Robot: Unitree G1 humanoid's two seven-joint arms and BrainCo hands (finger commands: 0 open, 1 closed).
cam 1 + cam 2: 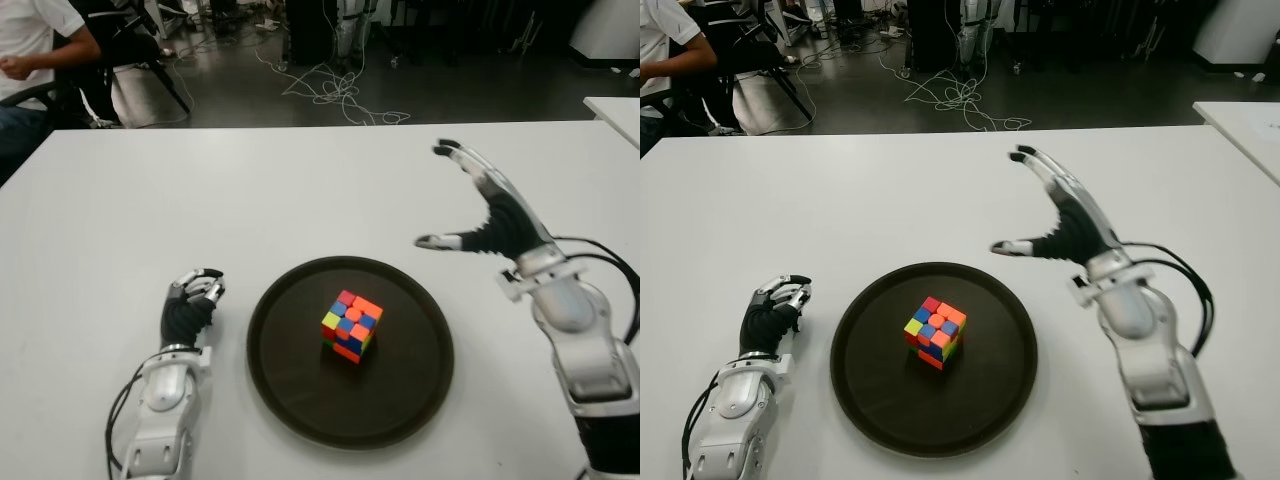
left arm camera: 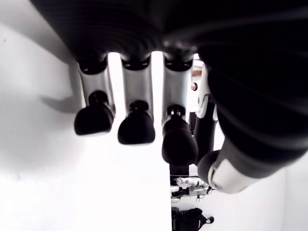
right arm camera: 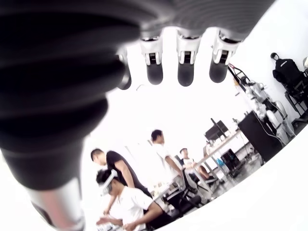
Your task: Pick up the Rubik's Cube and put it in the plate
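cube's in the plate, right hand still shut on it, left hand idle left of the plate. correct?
Not quite. The Rubik's Cube does sit in the plate, but the right hand is open and apart from it, right of the plate, as the left eye view shows. The left hand is left of the plate.

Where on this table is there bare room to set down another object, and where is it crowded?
The table is bare across its far half, beyond the plate. Crowded spots: the middle front, where the plate holds the cube; its left, where the curled left hand sits; its right, where the open right hand is raised.
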